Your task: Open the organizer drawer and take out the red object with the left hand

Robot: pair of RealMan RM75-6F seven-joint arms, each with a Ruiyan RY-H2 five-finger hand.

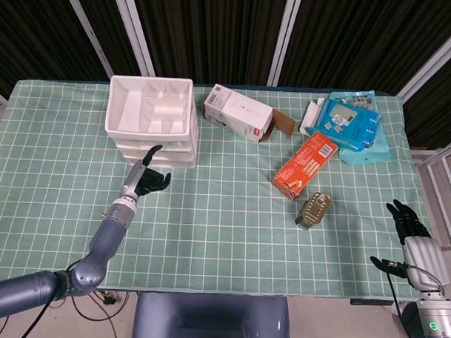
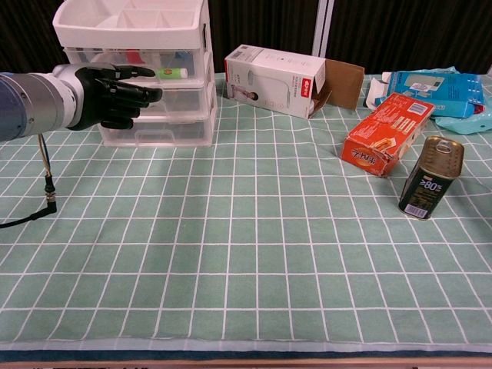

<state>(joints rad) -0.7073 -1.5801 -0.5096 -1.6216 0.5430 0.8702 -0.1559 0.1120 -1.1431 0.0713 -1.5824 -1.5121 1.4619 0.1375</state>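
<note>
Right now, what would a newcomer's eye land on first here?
Probably the black left hand, reaching at the front of the white plastic three-drawer organizer at the far left, drawers shut. Next, the orange cardboard box and the dark tin can with a gold top beside it at right, on the green checked tablecloth.

- Left hand (image 2: 115, 92): black fingers, silver-grey cylindrical forearm, thin black cable hanging below it.
- Right hand (image 1: 407, 220): black fingers, light grey wrist housing, black cable, green light.
</note>
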